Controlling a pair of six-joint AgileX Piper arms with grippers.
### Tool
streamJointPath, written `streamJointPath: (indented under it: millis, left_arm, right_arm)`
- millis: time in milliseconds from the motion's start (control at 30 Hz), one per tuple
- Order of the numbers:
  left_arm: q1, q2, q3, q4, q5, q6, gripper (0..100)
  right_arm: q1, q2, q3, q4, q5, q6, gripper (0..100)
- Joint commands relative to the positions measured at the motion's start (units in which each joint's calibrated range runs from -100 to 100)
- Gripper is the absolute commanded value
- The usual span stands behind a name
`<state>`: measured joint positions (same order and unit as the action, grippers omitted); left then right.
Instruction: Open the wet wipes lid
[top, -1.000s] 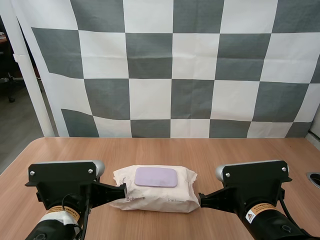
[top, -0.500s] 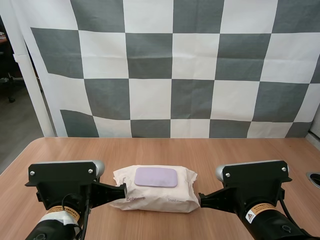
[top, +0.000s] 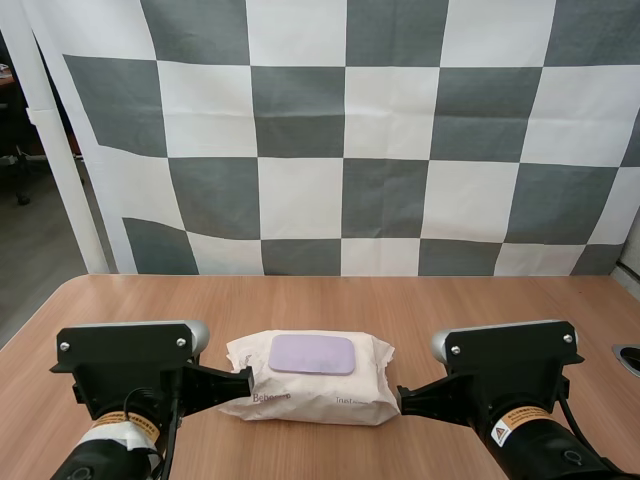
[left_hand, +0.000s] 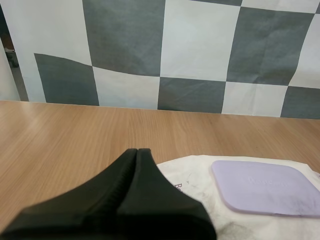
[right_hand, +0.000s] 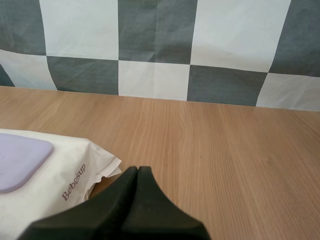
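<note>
- Pack (top: 310, 385) lies flat at the table (top: 450, 300) centre, its lilac lid (top: 312, 354) closed on top.
- Left gripper (left_hand: 136, 151), fingers pressed together, sits at the pack's 9 o'clock edge.
- Right gripper (right_hand: 137, 169), fingers likewise together, sits at 3 o'clock.

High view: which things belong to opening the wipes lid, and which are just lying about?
For the job: wet wipes pack; its purple lid, lying flat and closed; left tool and right tool, both shut, one at each end of the pack.
Just there: table; dark round fitting at the table's right edge.
</note>
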<state>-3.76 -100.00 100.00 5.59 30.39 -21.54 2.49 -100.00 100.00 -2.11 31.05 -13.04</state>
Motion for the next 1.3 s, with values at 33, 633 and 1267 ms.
streamJointPath:
  millis: [33, 633, 1267]
  left_arm:
    - [-0.04, 0.0, 0.0, 0.0, 0.0, 0.0, 0]
    - [-0.04, 0.0, 0.0, -1.6, 0.6, 0.0, 0]
    - [-0.04, 0.0, -30.5, 21.7, 7.7, 7.5, 0]
  right_arm:
    - [0.0, 0.0, 0.0, 0.2, 0.1, 0.0, 0]
    - [0.0, 0.0, 0.0, 2.8, 0.2, 0.0, 0]
    - [0.0, 0.0, -31.3, -0.7, 18.4, 0.0, 0]
